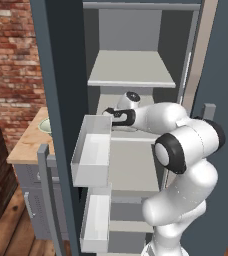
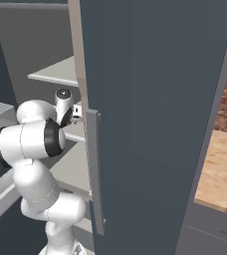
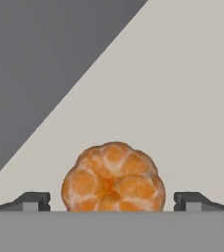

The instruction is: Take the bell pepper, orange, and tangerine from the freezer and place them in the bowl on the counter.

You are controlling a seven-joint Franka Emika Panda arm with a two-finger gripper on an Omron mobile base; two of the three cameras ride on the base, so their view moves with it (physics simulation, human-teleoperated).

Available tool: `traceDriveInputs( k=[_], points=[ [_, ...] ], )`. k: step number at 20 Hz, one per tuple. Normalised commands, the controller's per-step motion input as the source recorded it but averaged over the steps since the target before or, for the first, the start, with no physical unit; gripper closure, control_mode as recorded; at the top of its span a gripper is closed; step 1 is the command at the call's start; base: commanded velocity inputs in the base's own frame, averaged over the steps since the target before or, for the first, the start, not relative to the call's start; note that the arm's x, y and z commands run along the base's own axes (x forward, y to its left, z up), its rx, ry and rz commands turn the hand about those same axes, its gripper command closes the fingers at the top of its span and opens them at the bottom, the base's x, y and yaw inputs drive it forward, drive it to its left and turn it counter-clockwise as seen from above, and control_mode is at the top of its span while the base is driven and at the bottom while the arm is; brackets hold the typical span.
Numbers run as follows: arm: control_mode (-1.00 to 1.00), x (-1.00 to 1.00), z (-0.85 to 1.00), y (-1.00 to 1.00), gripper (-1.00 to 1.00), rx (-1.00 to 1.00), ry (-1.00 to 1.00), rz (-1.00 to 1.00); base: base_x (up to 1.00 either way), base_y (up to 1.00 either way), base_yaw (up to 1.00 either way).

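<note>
Two dark fingertips (image 3: 35, 201) stand spread wide on either side of a segmented orange fruit, most likely the tangerine (image 3: 113, 178), which sits on the pale grey shelf (image 3: 182, 98) inside the freezer (image 1: 61, 75); neither pad touches it, so the gripper (image 3: 112, 202) is released and holds nothing. From the left base view the arm reaches in over the middle shelf, beside two translucent white bins (image 1: 93, 150) on the open door. The fruit looks centred between the fingers, so the step in hand is the grasp itself. To do it well, I would ease the hand a little further forward so the pads meet the fruit at its widest girth, then close slowly and evenly; a round fruit will roll away if one finger arrives first. Lift straight off the shelf before withdrawing, keeping clear of the shelf above. The bowl (image 1: 45, 125) shows as a pale rim on the counter (image 1: 28, 145) left of the freezer, though only an edge of it is visible.
</note>
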Motion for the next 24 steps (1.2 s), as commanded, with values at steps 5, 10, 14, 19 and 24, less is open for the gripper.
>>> traceDriveInputs(
  k=[5,10,14,19,24],
  points=[
    [-1.00,0.04,-0.09,0.04,-1.00,0.00,0.00,0.00,0.00,0.00,0.00],
    [-1.00,0.02,-0.18,0.15,1.00,0.00,0.01,0.00,0.00,0.00,0.00],
    [-1.00,0.02,-0.05,0.01,1.00,0.00,0.01,0.00,0.00,0.00,0.00],
    [-1.00,-0.01,0.00,0.00,1.00,0.00,0.00,0.00,0.00,0.00,0.00],
    [-1.00,-0.61,0.09,-0.18,1.00,0.00,-0.08,0.00,0.00,0.00,0.00]
  ],
)
